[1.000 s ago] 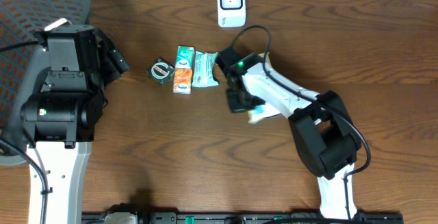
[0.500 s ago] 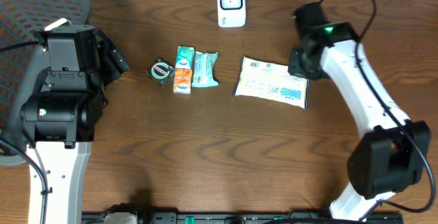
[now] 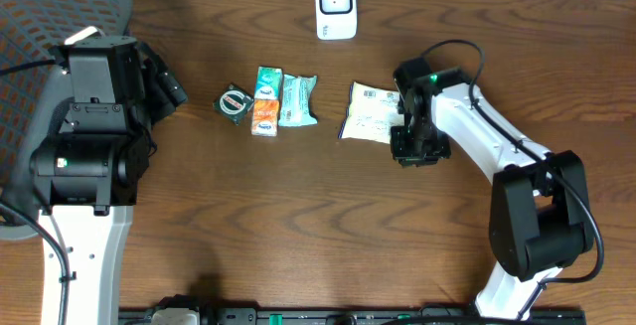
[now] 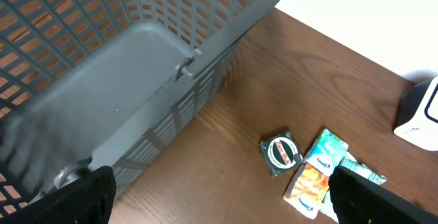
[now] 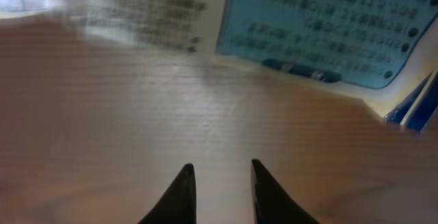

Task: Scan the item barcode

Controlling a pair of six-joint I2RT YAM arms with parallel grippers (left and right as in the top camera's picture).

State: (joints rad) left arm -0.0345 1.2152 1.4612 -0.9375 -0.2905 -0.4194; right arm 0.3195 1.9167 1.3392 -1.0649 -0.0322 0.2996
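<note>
Right pincer [image 5: 219,168] has swung back over the flat white, blue-panelled packet [image 3: 370,113], narrowly parted, empty.

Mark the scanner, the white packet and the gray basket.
scanner [image 3: 336,7], overhead view, centre of its front face.
white packet [image 3: 370,116], overhead view, uncovered left half.
gray basket [image 4: 116,73], left wrist view, solid side band.

Empty claw [image 5: 219,183] slightly parted, packet [image 5: 321,32] ahead
</note>
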